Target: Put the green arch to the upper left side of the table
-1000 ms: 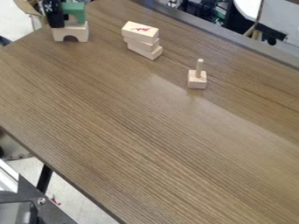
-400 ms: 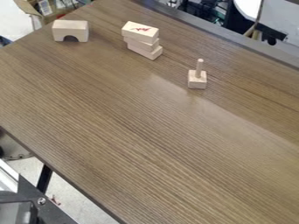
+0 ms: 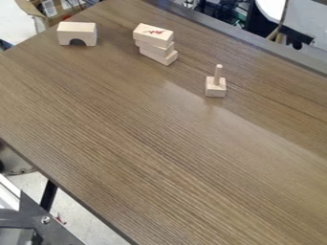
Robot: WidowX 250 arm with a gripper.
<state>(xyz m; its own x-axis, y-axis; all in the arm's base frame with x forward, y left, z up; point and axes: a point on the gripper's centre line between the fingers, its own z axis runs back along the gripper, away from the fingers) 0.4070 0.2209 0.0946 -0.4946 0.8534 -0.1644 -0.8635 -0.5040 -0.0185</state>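
can't tell if the claw is apart, together or clamped on sth, & can't tell where the green arch is rn, so whether the job's done is unclear too. best guide is the plain arch [image 3: 77,31], upright at the upper left of the surface [image 3: 147,129], its opening facing the cam. if the green arch is the same sort of toy block, it's prob. light, stiff & hard to break; no need for a heavy squeeze. smooth painted sides may slip a bit w/ a shallow pinch. best hold: flat faces front & back, high on the solid span, centred over the opening. taking one leg only would prob. let it swing or tilt. set it down level so both feet land tog.; a tilted release could tip it. the block stack [image 3: 155,44] to the plain arch's right is offset & prob. easy to knock, so keep clear.
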